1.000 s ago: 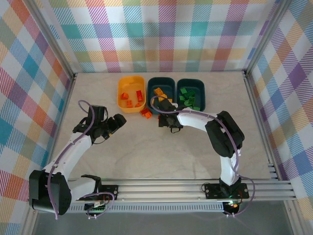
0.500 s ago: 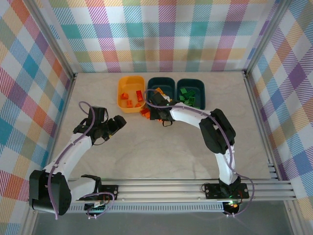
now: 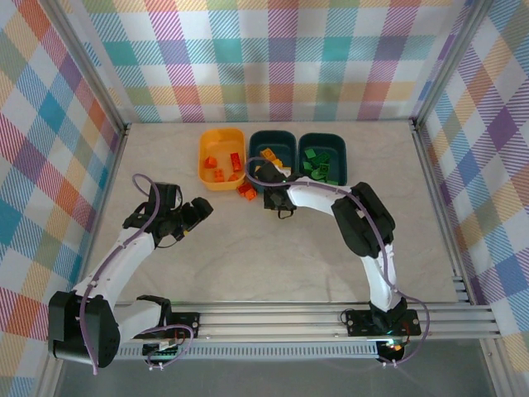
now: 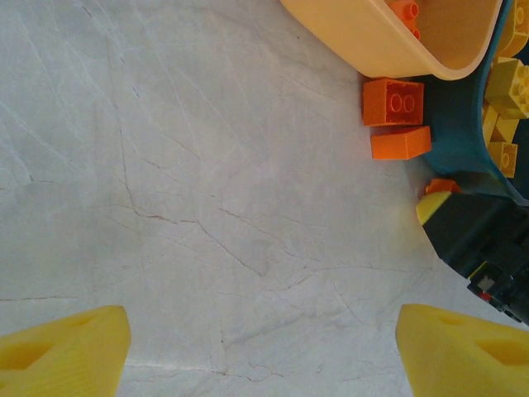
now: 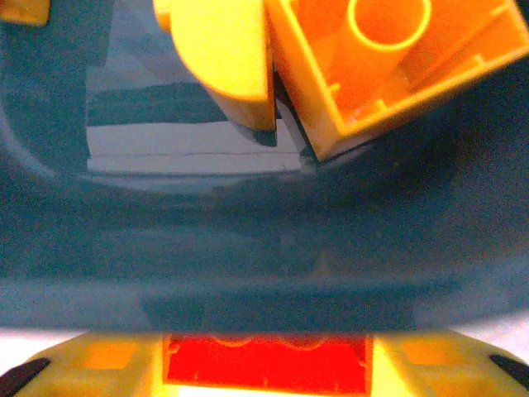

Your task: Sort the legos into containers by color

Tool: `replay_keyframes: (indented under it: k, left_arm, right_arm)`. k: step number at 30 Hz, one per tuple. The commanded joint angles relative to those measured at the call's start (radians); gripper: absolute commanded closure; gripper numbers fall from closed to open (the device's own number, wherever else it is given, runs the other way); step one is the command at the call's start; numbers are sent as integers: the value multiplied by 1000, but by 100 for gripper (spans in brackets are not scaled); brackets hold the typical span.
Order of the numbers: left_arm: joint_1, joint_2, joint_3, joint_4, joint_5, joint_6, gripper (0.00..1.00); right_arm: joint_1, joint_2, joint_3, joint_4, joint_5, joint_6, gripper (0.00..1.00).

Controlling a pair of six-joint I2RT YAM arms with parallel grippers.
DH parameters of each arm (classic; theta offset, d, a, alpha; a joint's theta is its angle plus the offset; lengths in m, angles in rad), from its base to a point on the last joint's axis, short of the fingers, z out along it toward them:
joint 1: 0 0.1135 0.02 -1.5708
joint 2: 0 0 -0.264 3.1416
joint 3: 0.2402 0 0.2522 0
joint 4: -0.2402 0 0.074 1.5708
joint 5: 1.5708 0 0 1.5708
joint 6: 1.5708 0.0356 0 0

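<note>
right claw (image 5: 266, 376) clenched on a small red-orange studded plastic brick (image 5: 266, 357), just outside the wall of a dark teal plastic tub (image 5: 248, 265); left claw (image 4: 264, 347) spread wide over pale tabletop (image 4: 165, 165)

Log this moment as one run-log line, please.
left gripper: open, over bare table | right gripper: closed on red brick beside teal tub

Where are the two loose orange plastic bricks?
Top view: orange bricks on the table at the orange-yellow plastic tub's near right corner, beside the middle teal tub, left of the right fingers.
</note>
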Motion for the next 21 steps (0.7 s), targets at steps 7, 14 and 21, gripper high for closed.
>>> replay_keyframes:
  k: [7,14,21]
  left_arm:
    - [13,82,-67,31,-33,-59,11]
    - [29,97,-168,108,38,-118,3]
    - [30,-18,-206,-8,27,-70,1]
  right_arm:
    - [82,-211,-72,52,-28,-78,60]
    - [92,-80,172,51,-119,-157,59]
    - [85,194,566,-41,-154,-220,57]
